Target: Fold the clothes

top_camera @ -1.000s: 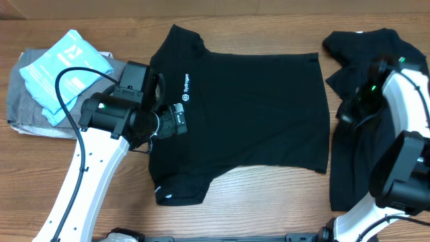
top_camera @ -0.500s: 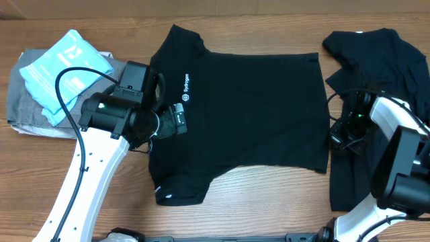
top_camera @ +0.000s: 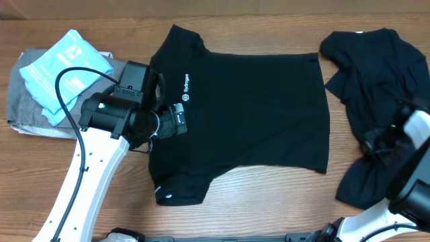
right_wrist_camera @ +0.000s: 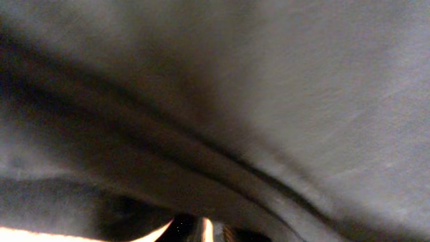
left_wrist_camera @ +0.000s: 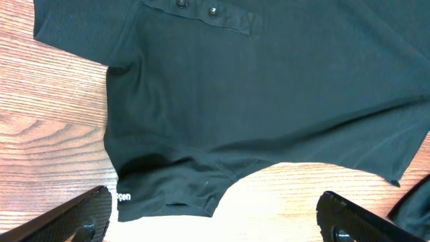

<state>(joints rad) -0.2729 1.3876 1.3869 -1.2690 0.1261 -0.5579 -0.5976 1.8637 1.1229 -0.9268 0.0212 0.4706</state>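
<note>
- While the left pincer [left_wrist_camera: 213, 196] hangs over the collar end of the black polo shirt [top_camera: 255, 114], its two fingers [left_wrist_camera: 80, 215] stand spread wide, with nothing held between them.
- Seen from overhead, the polo shirt lies spread flat in the middle of the table [top_camera: 269, 208]. Its collar end points toward 9 o'clock and its hem toward 3 o'clock, with one sleeve at 11 o'clock and the other at 7 o'clock.
- A small white logo [top_camera: 186, 97] and white lettering [top_camera: 186, 81] show on the chest, at 12 o'clock of the left pincer.
- From the left wrist, the button placket [left_wrist_camera: 201, 13] sits at 12 o'clock and a sleeve [left_wrist_camera: 168, 191] with white print on its cuff at 7 o'clock.
- A second black garment [top_camera: 376, 74] lies crumpled on the table's 3 o'clock side, just beside the shirt's hem.
- The right pincer [top_camera: 379, 140] sits among this garment's lower folds. Its wrist camera shows only blurred dark cloth up close, so I cannot tell whether it is parted or closed.
- At 10 o'clock a light blue packet [top_camera: 64, 70] rests on a grey folded garment [top_camera: 27, 111].
</note>
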